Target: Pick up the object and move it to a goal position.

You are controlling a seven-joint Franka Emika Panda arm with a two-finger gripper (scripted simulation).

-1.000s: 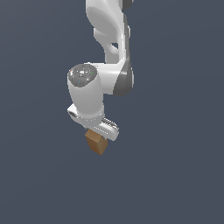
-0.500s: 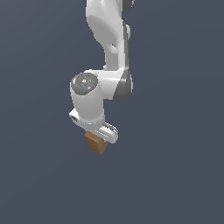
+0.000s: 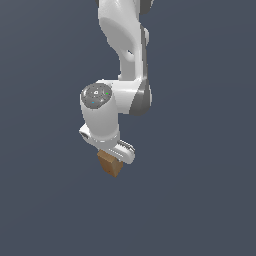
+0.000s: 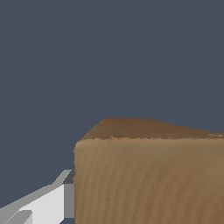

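The object (image 3: 110,167), a small tan-brown wood-textured block, sits directly under my white gripper (image 3: 113,158) in the exterior view, its top tucked between the fingers. In the wrist view the block (image 4: 148,175) fills the lower right of the frame close up. One white and grey finger (image 4: 48,203) lies flat against its side; the other finger is out of frame. The gripper looks shut on the block. No goal marker shows.
The white arm (image 3: 122,45) reaches down from the top of the exterior view. All around is a plain dark grey-blue ground (image 3: 200,200) with no other objects or edges in view.
The wrist has come down a little over the block since a second ago. The block stays at about the same place in the exterior view.
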